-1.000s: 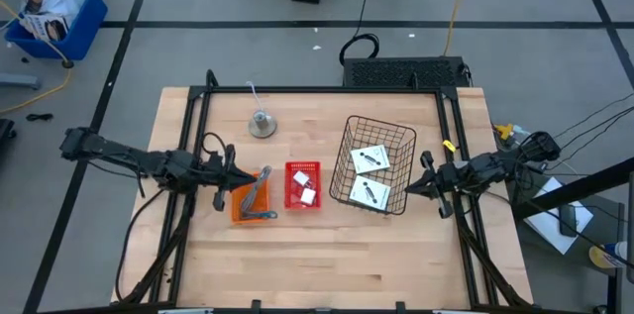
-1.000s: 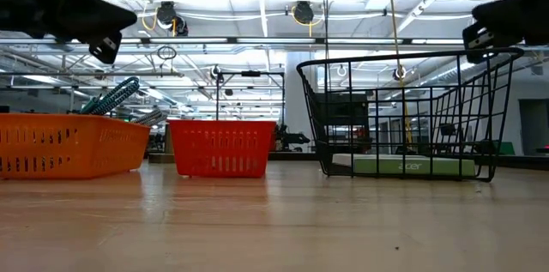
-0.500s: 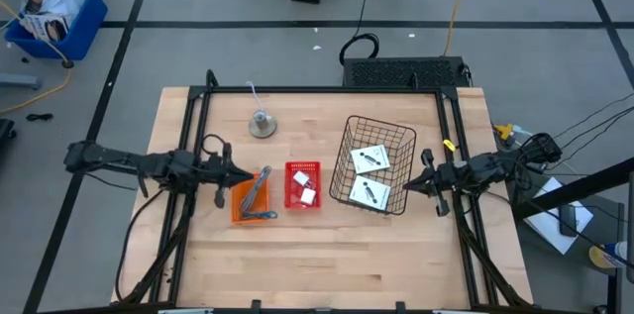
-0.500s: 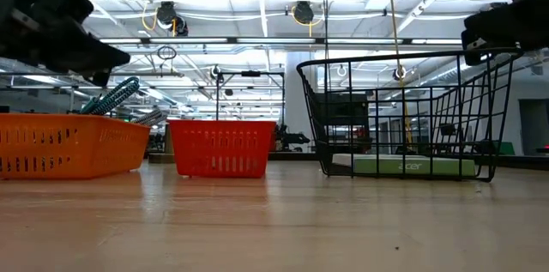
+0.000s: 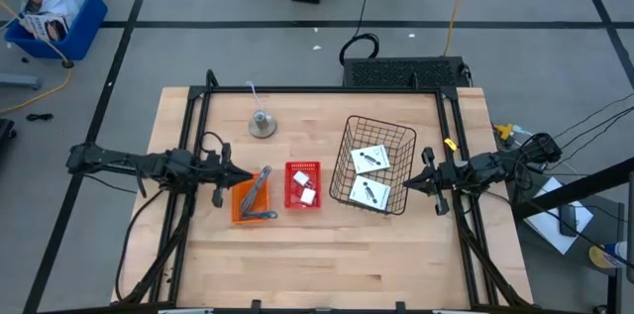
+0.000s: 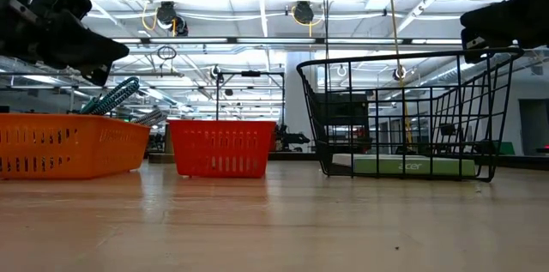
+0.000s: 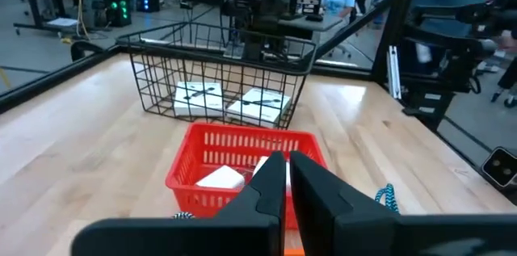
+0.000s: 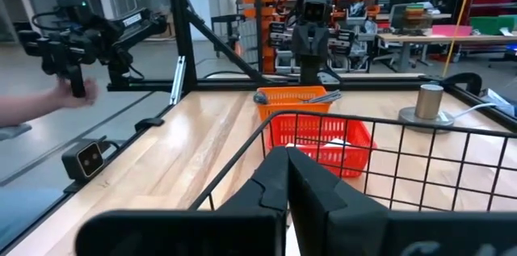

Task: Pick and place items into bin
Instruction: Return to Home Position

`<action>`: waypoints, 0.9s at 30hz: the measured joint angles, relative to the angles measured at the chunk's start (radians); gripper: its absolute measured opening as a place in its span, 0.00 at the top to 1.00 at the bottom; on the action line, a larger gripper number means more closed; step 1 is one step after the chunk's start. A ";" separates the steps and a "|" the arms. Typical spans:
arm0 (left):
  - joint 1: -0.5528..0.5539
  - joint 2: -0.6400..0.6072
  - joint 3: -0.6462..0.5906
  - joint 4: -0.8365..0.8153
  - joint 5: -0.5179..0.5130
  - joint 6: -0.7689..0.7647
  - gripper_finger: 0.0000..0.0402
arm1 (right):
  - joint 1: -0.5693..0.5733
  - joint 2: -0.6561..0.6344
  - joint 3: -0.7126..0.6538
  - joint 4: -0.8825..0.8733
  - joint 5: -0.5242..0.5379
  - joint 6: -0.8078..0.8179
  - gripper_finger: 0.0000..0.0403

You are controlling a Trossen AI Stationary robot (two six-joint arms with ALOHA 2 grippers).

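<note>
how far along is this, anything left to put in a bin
Done, by the look of it: both white boxes lie in the wire basket, the bundled braided cables sit in the orange bin, and the white blocks in the red bin. In hand: nothing; the left tool and right tool are shut and empty. Left: only the grey metal cylinder on a round base stands loose, so probably just parking the arms.

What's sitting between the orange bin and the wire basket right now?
The red bin, holding small white blocks, sits between the orange bin and the wire basket. The high view shows this.
</note>
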 joint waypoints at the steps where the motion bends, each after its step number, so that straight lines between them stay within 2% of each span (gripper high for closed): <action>1: 0.000 0.000 0.000 0.000 0.000 0.000 0.94 | 0.000 0.000 0.000 0.000 0.000 0.000 1.00; 11: 0.000 0.000 0.000 0.000 -0.002 0.000 0.99 | 0.000 0.000 0.000 0.000 0.000 0.000 1.00; 19: 0.000 0.000 0.000 -0.001 -0.002 0.004 0.90 | 0.000 0.000 0.000 0.001 -0.001 0.000 1.00; 27: 0.000 0.000 0.000 -0.001 -0.002 0.003 0.85 | 0.000 0.000 0.000 0.001 -0.001 0.000 1.00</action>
